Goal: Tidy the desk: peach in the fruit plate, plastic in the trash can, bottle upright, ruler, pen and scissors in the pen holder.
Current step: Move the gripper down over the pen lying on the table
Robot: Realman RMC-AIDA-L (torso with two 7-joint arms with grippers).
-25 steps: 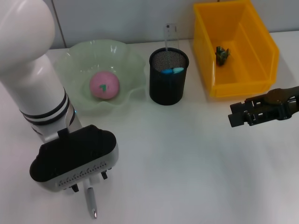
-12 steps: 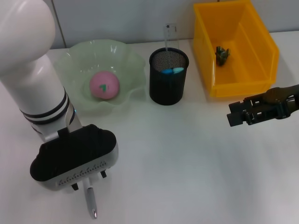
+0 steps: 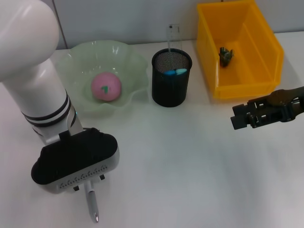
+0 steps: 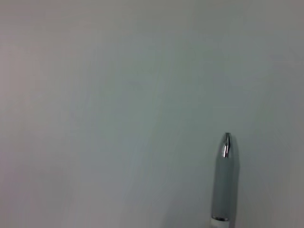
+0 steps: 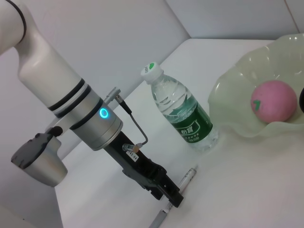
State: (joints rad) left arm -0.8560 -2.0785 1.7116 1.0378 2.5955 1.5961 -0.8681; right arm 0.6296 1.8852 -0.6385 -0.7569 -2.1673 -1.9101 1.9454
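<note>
My left gripper [image 3: 88,190] is low over the table at the front left and is open around a silver pen [image 3: 92,207]. The pen's tip sticks out toward the front and shows in the left wrist view [image 4: 226,180]. In the right wrist view the left fingers [image 5: 170,195] straddle the pen [image 5: 186,179]. The pink peach [image 3: 106,87] lies in the green fruit plate [image 3: 135,61]. The black mesh pen holder [image 3: 171,90] holds a clear ruler [image 3: 173,34] and blue-handled scissors [image 3: 175,72]. Crumpled plastic [image 3: 226,55] lies in the yellow bin [image 3: 275,52]. The bottle [image 5: 183,116] stands upright beside the plate. My right gripper [image 3: 236,117] hovers open and empty at the right.
The left arm's white body [image 3: 33,80] hides the table's left side in the head view. The bottle stands close behind the left gripper. A wall runs along the table's back edge.
The left arm's upper part has shifted very slightly. The pen, the left gripper and the right gripper stay almost where they were.
</note>
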